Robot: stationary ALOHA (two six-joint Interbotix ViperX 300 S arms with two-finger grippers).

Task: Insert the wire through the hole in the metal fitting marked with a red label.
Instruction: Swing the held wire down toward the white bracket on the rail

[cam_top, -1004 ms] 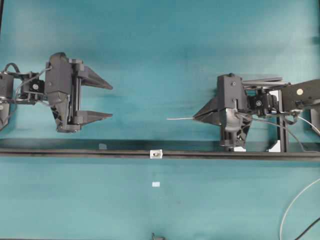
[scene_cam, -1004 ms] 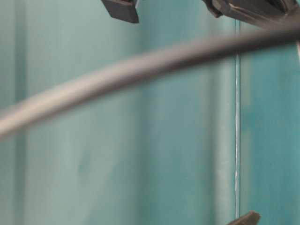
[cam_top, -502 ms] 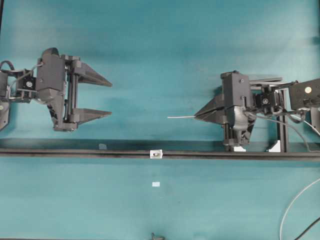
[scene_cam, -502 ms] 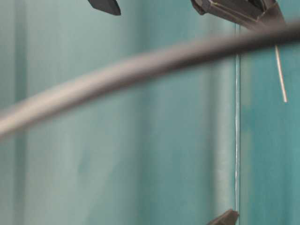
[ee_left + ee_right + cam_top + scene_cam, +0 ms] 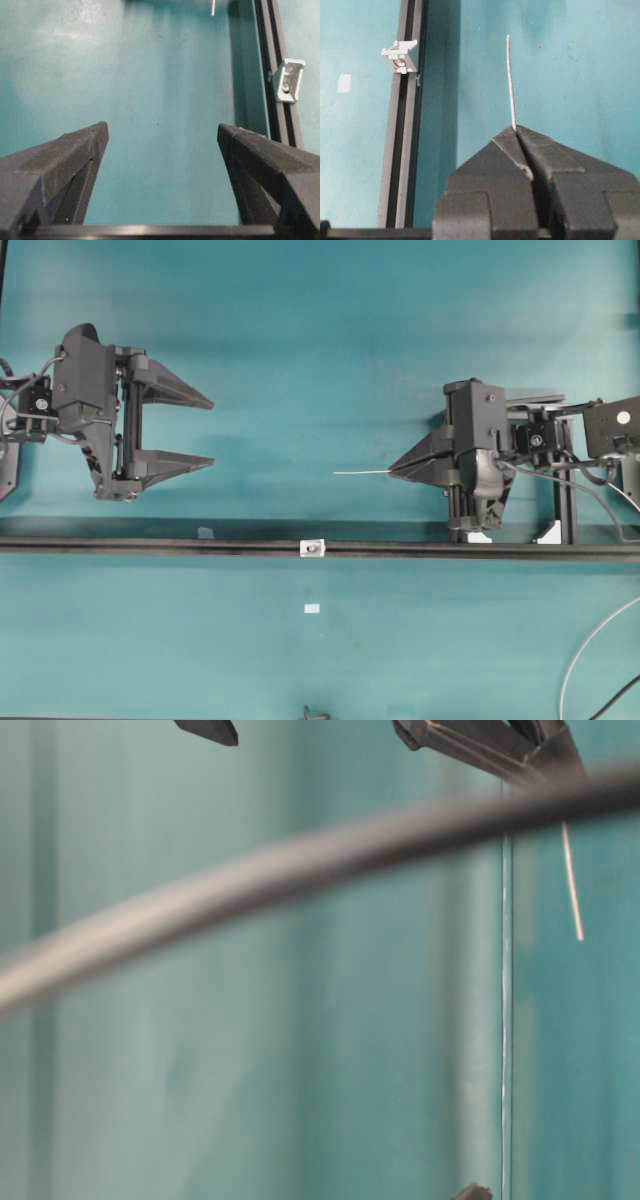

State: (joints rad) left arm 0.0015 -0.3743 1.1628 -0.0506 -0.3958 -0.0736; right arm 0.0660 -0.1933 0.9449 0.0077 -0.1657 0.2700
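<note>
Wire (image 5: 510, 80) is gripped by closed right fingers (image 5: 540, 150); left fingers (image 5: 80, 150) are spread, empty. Metal fitting (image 5: 313, 548) is shown only overhead and wrist-side.

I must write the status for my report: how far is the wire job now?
Done: the right gripper is shut on the wire, whose free end sticks out ahead.
In hand: the left gripper is open and empty.
Left: the wire tip is well apart from the metal fitting on the rail; nothing threaded.
</note>
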